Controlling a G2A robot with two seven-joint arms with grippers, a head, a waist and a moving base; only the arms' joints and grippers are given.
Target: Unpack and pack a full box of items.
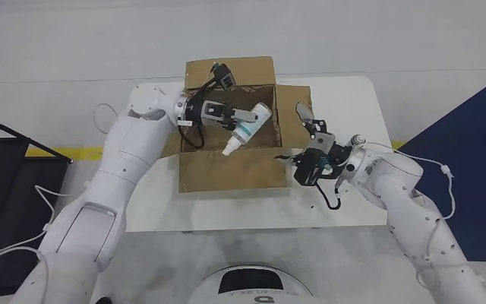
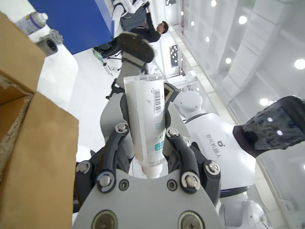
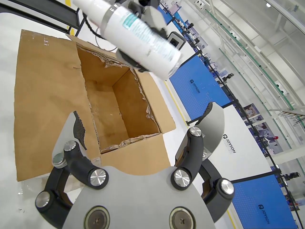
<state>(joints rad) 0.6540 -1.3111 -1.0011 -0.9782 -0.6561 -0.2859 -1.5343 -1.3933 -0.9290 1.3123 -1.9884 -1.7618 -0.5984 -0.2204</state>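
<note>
Top view: my left gripper [image 1: 241,121] clamps a white bottle [image 1: 249,129] above the open cardboard box [image 1: 228,173]; the right gripper [image 1: 298,138] sits beside its flap. Left wrist view: fingers [image 2: 109,115] pinch the bottle's body. Right wrist view: the right jaws are spread, holding nothing, and the box floor looks bare. I judge unpacking still under way.

White glossy arms [image 1: 121,159], black and white cables [image 1: 328,199]; left tool [image 2: 146,101]: grey plate, black links, silver screws.
</note>
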